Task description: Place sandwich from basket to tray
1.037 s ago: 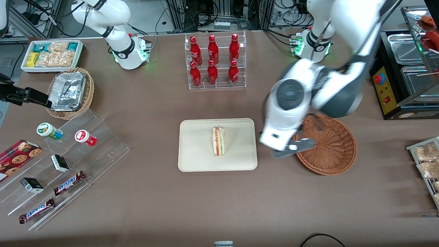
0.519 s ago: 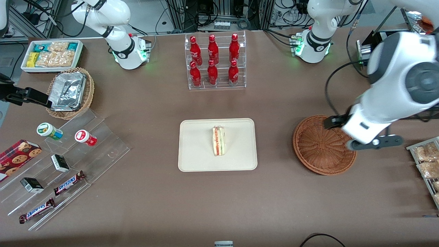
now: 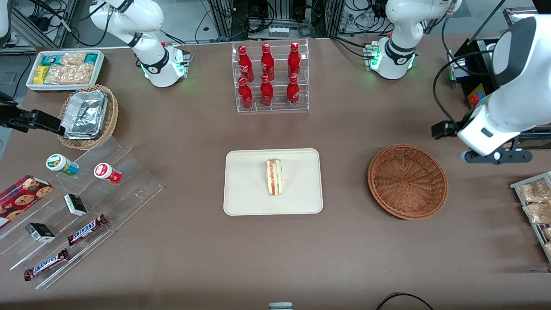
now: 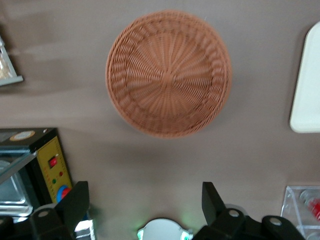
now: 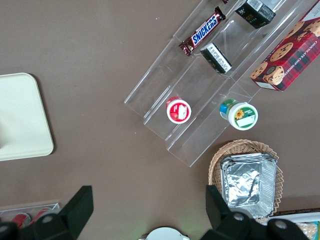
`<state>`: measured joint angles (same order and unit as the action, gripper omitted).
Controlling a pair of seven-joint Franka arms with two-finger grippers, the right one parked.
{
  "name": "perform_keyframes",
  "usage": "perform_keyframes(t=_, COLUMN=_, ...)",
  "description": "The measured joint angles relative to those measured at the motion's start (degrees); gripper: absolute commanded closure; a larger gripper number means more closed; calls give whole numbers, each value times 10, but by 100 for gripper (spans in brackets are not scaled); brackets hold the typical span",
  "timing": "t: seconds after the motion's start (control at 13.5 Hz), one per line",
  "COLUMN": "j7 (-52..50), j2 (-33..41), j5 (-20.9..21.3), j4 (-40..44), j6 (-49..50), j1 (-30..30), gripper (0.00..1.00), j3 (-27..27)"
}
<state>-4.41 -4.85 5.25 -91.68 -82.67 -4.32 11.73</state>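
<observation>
The sandwich (image 3: 274, 176) lies on the cream tray (image 3: 241, 189) at the table's middle, its red and green cut edge facing up. Beside the tray, toward the working arm's end, sits the reddish-brown wicker basket (image 3: 407, 181) with nothing in it. In the left wrist view the basket (image 4: 168, 73) shows whole, with a corner of the tray (image 4: 306, 85). My gripper (image 3: 495, 156) hangs high above the table past the basket's outer rim, a little farther from the front camera than the basket. That gripper (image 4: 145, 192) is open, its fingers (image 4: 75, 202) wide apart and holding nothing.
A clear rack of red bottles (image 3: 270, 77) stands farther from the front camera than the tray. A black appliance with a yellow panel (image 3: 478, 103) and a rack of snack packets (image 3: 533, 202) flank my gripper. Acrylic steps with snacks (image 3: 86, 202) and a foil-tray basket (image 3: 88, 116) lie toward the parked arm's end.
My arm has swung from the basket's tray-side rim across the basket and past it toward the working arm's end, also moving away from the front camera. The sandwich stayed on the tray.
</observation>
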Motion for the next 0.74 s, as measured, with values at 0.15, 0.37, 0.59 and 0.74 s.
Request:
perform_keyframes(t=0.15, j7=27, j2=48, j5=-21, j4=-46, j6=0, j1=31, gripper=1, j3=-56)
perform_keyframes(t=0.37, j7=38, j2=90, j5=-31, j4=-76, j6=-2, j1=62, gripper=0, j3=-100)
perform_keyframes(t=0.59, j7=38, j2=92, j5=-31, j4=-77, j6=-16, j1=67, gripper=1, j3=-104)
perform_keyframes(t=0.74, j7=45, j2=90, j5=-31, j4=-72, j6=-20, j1=66, gripper=1, j3=-106)
